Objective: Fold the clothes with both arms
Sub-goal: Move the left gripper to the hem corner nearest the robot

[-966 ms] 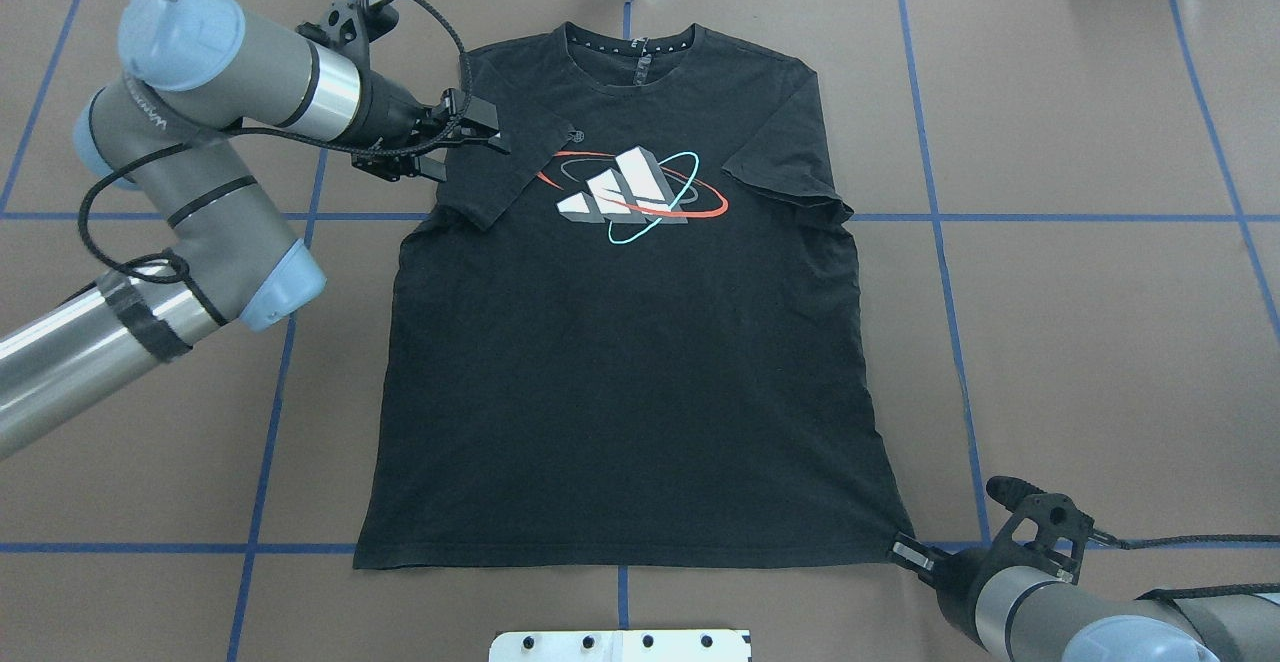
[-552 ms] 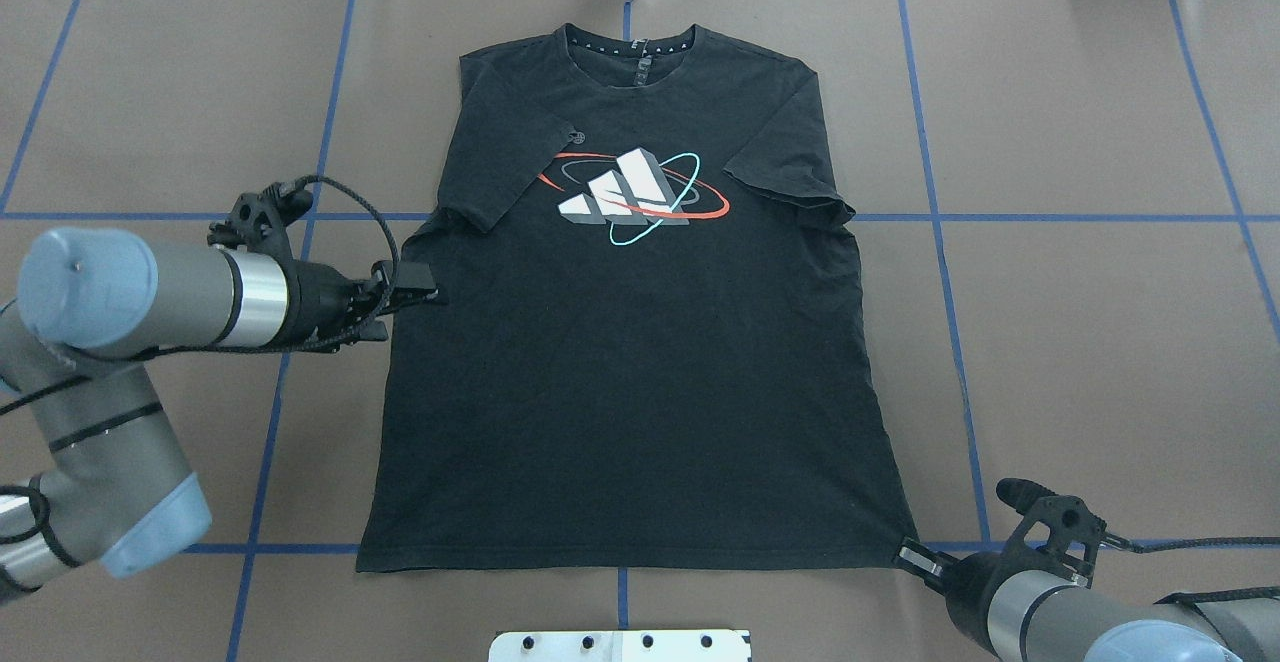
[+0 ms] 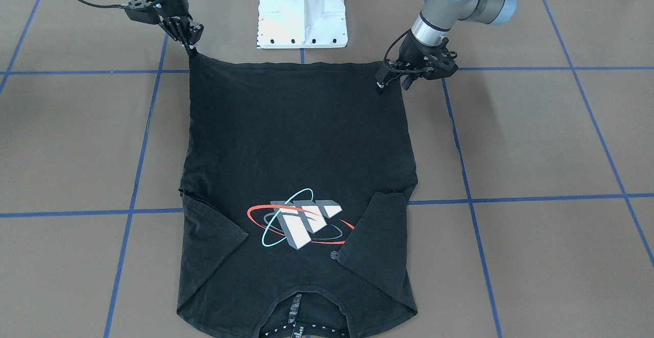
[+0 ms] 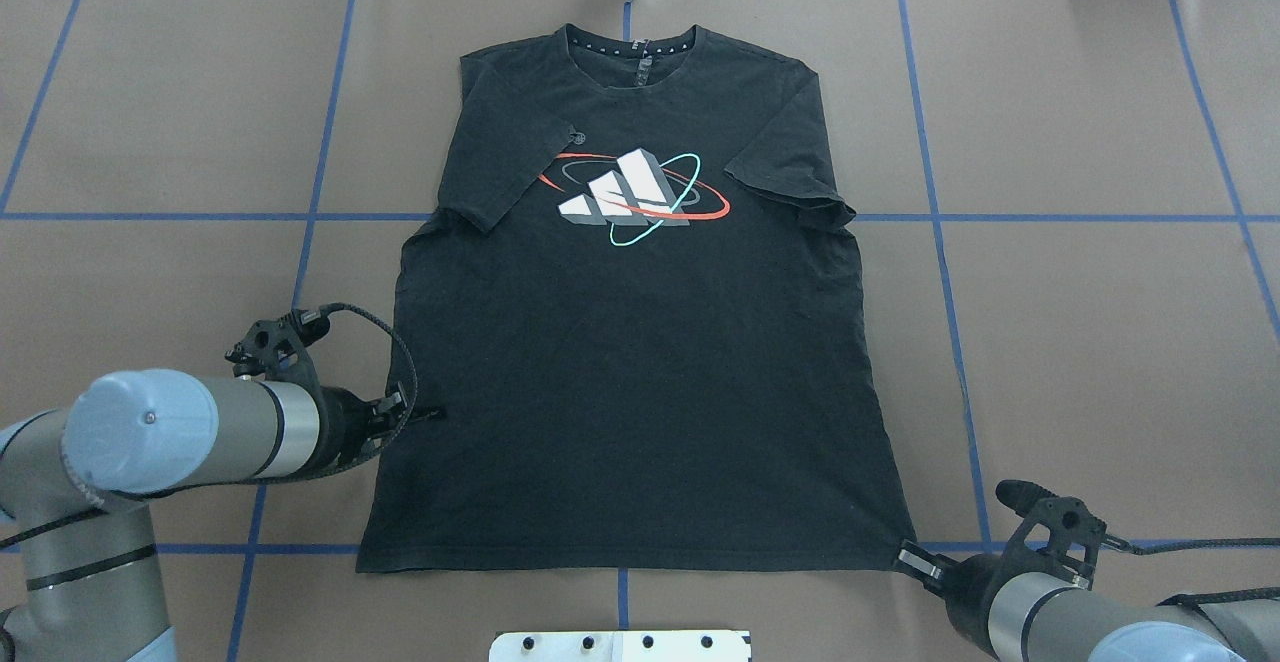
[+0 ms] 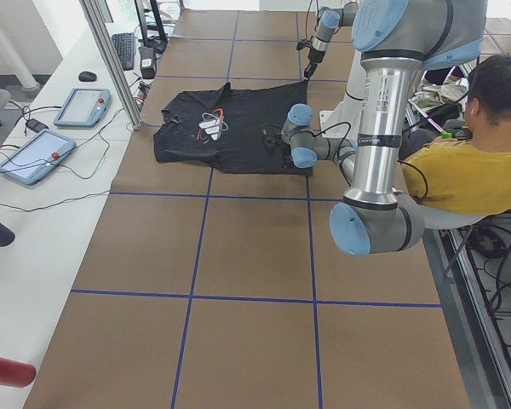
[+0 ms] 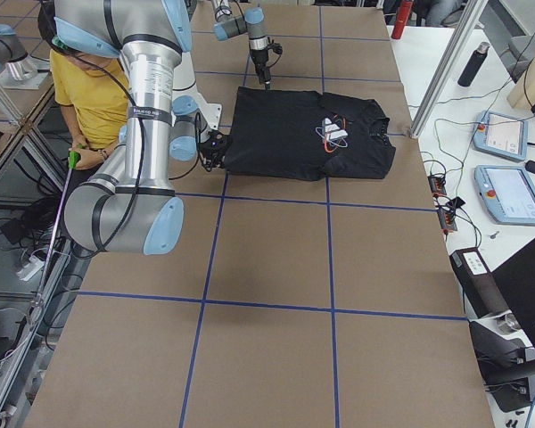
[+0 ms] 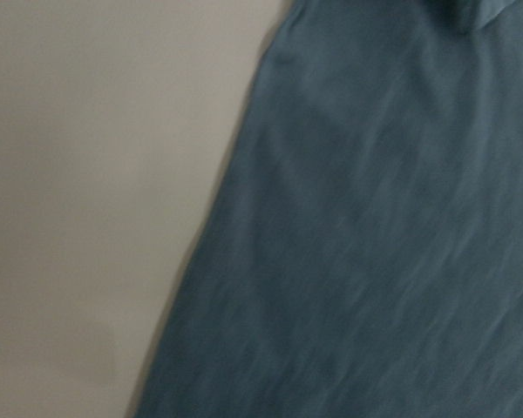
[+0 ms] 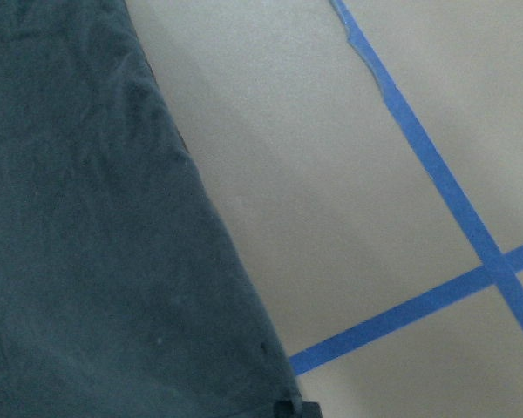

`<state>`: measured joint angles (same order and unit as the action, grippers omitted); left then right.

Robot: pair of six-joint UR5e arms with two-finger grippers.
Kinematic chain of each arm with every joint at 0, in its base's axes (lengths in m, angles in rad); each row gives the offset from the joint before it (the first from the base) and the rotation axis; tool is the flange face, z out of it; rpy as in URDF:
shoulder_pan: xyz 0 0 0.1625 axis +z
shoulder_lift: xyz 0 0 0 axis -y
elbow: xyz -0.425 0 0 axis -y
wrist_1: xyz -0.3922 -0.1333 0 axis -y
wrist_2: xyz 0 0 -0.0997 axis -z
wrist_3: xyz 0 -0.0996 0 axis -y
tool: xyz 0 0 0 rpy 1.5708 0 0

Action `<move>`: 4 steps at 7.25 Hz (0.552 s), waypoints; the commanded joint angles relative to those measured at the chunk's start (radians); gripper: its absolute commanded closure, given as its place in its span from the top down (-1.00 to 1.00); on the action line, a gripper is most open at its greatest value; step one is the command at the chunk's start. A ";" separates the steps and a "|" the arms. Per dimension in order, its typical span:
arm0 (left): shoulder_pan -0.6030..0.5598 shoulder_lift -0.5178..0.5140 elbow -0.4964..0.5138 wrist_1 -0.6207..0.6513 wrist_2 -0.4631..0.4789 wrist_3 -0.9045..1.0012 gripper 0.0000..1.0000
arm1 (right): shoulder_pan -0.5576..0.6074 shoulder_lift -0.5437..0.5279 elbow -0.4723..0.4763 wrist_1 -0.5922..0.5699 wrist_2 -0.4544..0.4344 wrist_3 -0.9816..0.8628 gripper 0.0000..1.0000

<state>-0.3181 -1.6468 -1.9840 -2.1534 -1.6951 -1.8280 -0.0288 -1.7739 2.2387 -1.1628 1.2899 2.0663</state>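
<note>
- T-shirt is lying flat and face up mid-table, collar away from my base and hem towards it. Both sleeves are sitting folded in over the chest.
- Logo: three slanted grey-white bars inside red and teal orbit rings. I'm reading no lettering on it.
- Collar tape is showing small white marks, too small to read. Same for the round badge on the folded sleeve.
- My right gripper is sitting at the hem corner on its side. Fingers are looking pressed together on that corner, and the cloth is rising to the tip in the front-facing view.
- My left gripper is hanging at the shirt's side edge, partway up from the hem and not at the corner. Its fingers are wide apart.
- Table is wearing a brown cover with a blue tape grid. The white pedestal is standing just behind the hem.
- A person is sitting beside the base in the side views.
- Risks as I'm judging them:
  - gripping where my left is now instead of at the corner means an uneven lift and a skewed fold
  - pinching only the top layer leaves the back panel dragging
  - the right's small corner bite could be slipping out under tension
  - a fast lift could be flipping the sleeves open again
</note>
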 commanded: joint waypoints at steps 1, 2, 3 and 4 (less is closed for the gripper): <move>0.082 0.097 -0.062 0.009 0.021 -0.066 0.95 | 0.000 0.001 0.002 0.000 -0.001 0.000 -1.00; 0.097 0.097 -0.062 0.010 0.022 -0.089 0.95 | 0.000 0.002 0.002 0.000 -0.001 0.000 -1.00; 0.132 0.099 -0.053 0.010 0.023 -0.117 0.87 | -0.002 0.002 0.002 0.000 -0.001 0.000 -1.00; 0.143 0.099 -0.053 0.010 0.023 -0.132 0.76 | -0.002 0.002 0.002 0.000 -0.001 0.000 -1.00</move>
<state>-0.1980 -1.5506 -2.0390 -2.1432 -1.6732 -1.9357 -0.0301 -1.7720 2.2411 -1.1627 1.2886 2.0663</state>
